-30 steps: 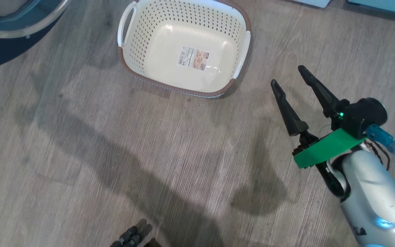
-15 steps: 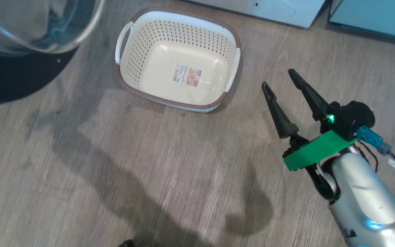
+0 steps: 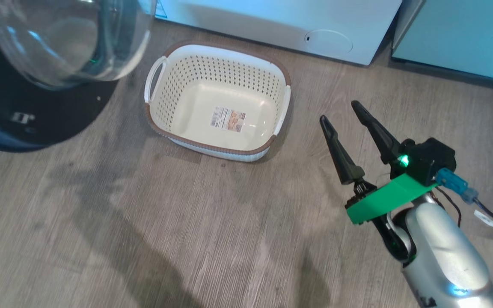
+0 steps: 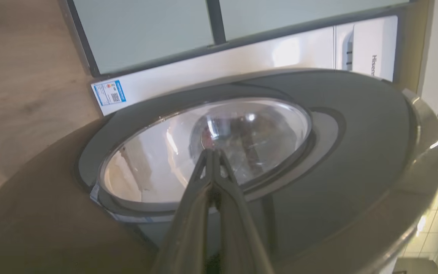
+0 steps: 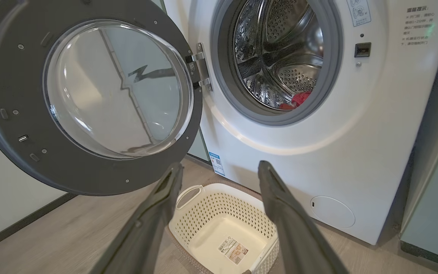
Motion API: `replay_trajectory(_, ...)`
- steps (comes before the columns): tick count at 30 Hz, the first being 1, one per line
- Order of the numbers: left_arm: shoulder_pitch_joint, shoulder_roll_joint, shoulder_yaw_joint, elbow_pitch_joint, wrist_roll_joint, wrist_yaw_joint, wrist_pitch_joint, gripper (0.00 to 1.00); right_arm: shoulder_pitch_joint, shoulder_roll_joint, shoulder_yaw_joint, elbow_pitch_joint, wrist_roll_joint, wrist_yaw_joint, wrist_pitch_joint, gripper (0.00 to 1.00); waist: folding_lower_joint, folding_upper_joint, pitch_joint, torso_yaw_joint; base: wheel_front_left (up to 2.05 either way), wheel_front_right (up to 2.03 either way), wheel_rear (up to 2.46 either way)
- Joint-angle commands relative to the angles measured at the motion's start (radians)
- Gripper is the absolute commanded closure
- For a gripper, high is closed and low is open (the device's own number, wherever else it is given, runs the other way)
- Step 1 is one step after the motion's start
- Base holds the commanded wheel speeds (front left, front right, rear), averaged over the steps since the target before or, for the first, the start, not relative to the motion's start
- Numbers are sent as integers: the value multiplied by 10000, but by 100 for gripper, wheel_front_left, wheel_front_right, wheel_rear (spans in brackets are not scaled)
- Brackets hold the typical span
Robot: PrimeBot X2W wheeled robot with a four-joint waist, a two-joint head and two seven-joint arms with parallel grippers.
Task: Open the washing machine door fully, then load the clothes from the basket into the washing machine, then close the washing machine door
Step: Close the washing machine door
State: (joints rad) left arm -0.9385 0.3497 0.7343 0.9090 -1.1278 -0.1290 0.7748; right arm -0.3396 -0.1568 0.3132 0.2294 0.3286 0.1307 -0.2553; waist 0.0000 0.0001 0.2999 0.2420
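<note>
The washing machine door (image 3: 37, 124) stands swung open at the upper left, its black rim ringing a clear glass dome. In front of the white washing machine (image 3: 272, 21), the cream basket (image 3: 186, 81) sits on the floor with just a label inside. My right gripper (image 3: 338, 111) hangs open, right of the basket, holding nothing. Its wrist view shows the basket (image 5: 219, 207) ahead, and red clothes (image 5: 299, 99) low in the steel drum. My left gripper (image 4: 213, 152) is shut and empty, pointing at the door's (image 4: 356, 152) glass; contact is unclear.
Pale green cabinets (image 3: 456, 38) stand right of the machine. A round flap (image 3: 328, 41) sits low on its front and a blue sticker (image 5: 216, 163) is near its lower left corner. Grey wood floor (image 3: 212, 222) spreads around the basket.
The head camera has tilted up, so more of the door and the machine's front come into the picture. My right gripper stays open beside the basket.
</note>
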Motion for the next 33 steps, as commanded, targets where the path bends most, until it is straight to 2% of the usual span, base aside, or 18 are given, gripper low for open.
replay_trajectory(1, 216, 349, -135, -475, -117, -16, 239, 100, 77, 185, 131, -278, 83, 0, -64, 0, 0, -1, -92, -40, 0, 0, 0)
replay_trajectory(15, 2127, -1019, -1108, -2374, -1129, -17, 1861, 100, 488, 413, 85, -230, 131, 0, -64, 0, 0, -1, -720, -485, 0, 0, 0)
replay_trajectory(24, 2848, -2208, -1599, -3239, -1542, -17, 2224, 100, 597, 440, 142, -225, 139, 0, -64, 0, 0, -1, -887, -865, 0, 0, 0)
replay_trajectory(33, 3344, -2858, -1848, -3847, -2090, -17, 1899, 100, 556, 445, 117, -332, 98, 0, -64, 0, 0, -1, -610, -1415, 0, 0, 0)
